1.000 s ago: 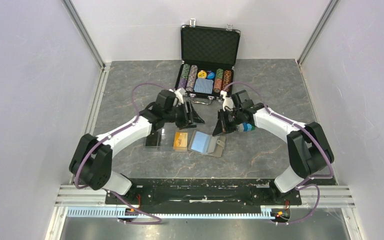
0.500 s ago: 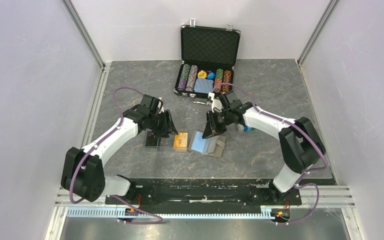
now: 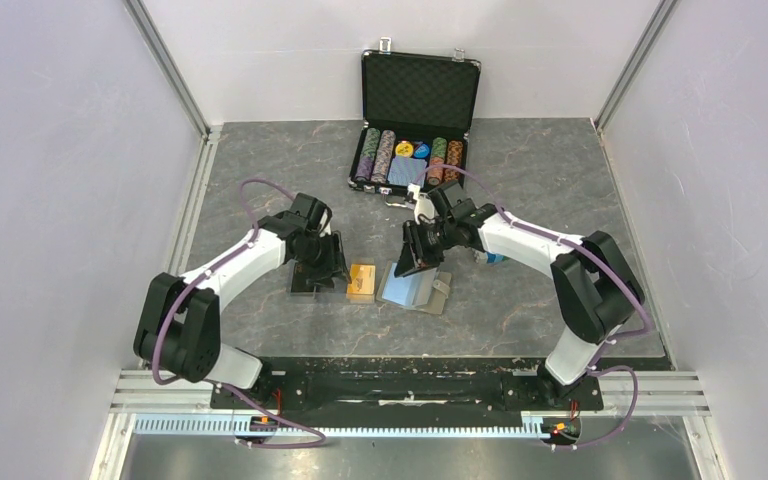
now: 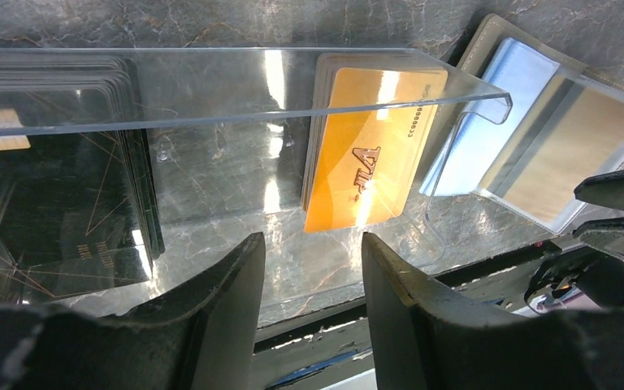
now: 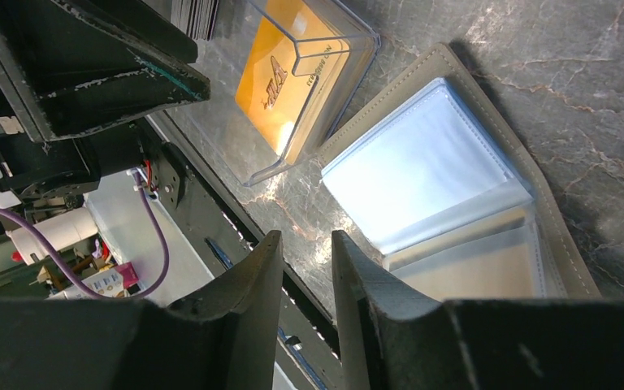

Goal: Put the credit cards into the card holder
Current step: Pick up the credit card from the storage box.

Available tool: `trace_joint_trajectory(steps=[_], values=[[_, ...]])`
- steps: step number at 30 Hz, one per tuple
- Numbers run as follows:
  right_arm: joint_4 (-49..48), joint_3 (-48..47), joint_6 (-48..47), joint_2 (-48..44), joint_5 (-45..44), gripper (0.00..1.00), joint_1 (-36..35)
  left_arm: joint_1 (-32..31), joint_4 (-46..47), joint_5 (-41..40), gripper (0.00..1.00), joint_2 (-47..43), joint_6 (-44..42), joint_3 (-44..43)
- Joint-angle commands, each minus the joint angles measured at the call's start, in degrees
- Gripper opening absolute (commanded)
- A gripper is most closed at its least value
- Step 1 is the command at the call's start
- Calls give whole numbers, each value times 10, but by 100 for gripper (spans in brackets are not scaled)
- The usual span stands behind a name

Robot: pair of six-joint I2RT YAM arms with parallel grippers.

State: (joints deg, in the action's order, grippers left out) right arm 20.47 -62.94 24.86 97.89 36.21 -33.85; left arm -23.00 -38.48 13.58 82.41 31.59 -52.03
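Orange cards [image 3: 362, 281] & black cards [image 3: 307, 278] in clear tray [image 4: 211, 81], centre frame; card holder [image 3: 415, 288] open just right, no cards inside; L hand [image 4: 313, 276], R hand [image 5: 306, 268] both released, none loaded yet.

"VIP" on orange card [image 4: 370, 146]

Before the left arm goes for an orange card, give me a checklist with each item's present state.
1. Card holder lying open, blue lining up: ok.
2. Left gripper open and empty: ok.
3. Right gripper empty, jaws slightly apart: ok.
4. Orange cards stacked in the clear tray, apart from the black cards: ok.
5. Tray wall clear of the grasp path: cannot tell.
6. The two grippers apart from each other, one at the tray, one at the card holder: ok.
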Motion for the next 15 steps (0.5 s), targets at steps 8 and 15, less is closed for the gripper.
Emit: trace_joint_trajectory(steps=[8,15], values=[[-13,-21,5,8,9,32,-8,1,56,34,50,45,3,21],[-2,-26,0,7,1,32,-7,0,69,51,33,67,-1,21]])
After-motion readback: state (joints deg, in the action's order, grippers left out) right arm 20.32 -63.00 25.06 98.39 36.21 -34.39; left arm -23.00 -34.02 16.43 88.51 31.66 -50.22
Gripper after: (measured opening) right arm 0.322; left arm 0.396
